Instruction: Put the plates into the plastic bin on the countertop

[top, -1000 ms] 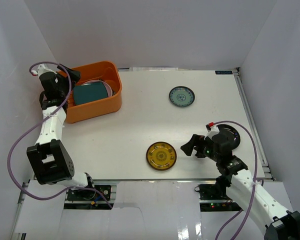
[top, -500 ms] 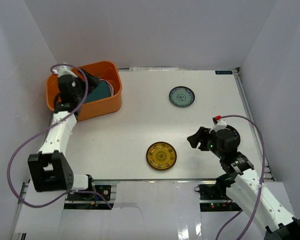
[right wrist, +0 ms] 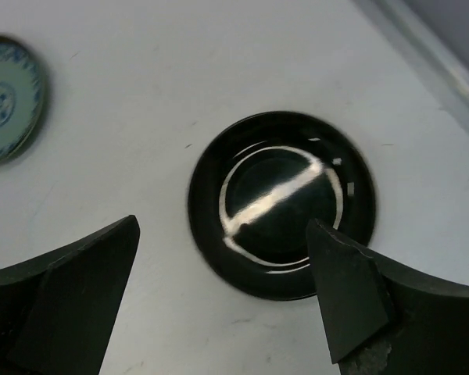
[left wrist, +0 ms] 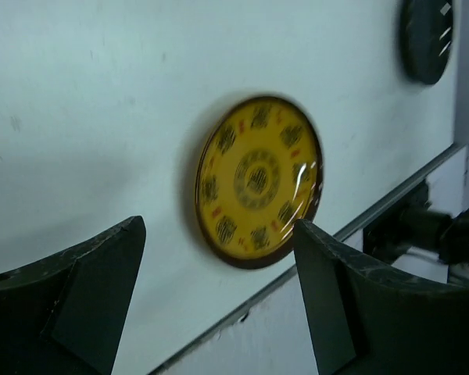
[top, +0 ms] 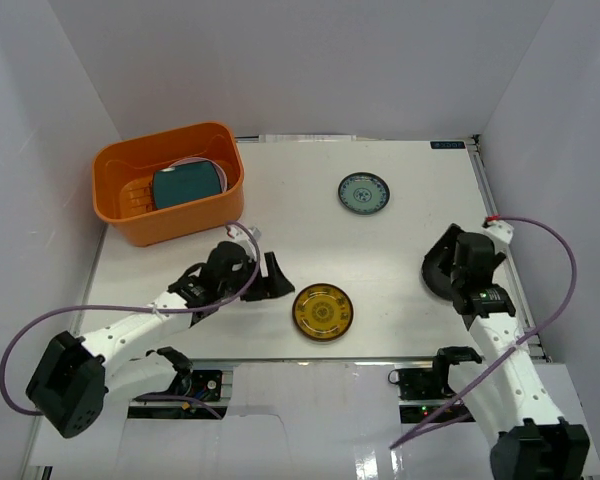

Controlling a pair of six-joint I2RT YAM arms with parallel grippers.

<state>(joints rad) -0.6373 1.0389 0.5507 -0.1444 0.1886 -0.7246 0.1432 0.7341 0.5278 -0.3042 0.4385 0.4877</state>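
Amber-yellow plate [top: 322, 311] lies flat on the white table [top: 310, 235], just ahead of the left gripper [top: 270, 280]. In the wrist view it sits btwn and beyond the two fingers [left wrist: 86, 289], w/ no contact. Left gripper stands wide, nothing in it, low over the table.

Black round plate [right wrist: 281, 205] is right under the right gripper [right wrist: 223, 226], off towards its right finger. From above the gripper hides approx half of it. Right gripper is spread wide too, but narrower than the plate's rim, holding nothing. The tips don't touch the table.

Small teal patterned plate [top: 364, 193] lies beyond the right gripper and off to its left, well apart from both grippers.

Orange plastic bin [top: 185, 222] stands well away from the left gripper, nr the table's far left corner. Teal square plate [top: 185, 186] rests inside it, a pale rim showing at its edge.
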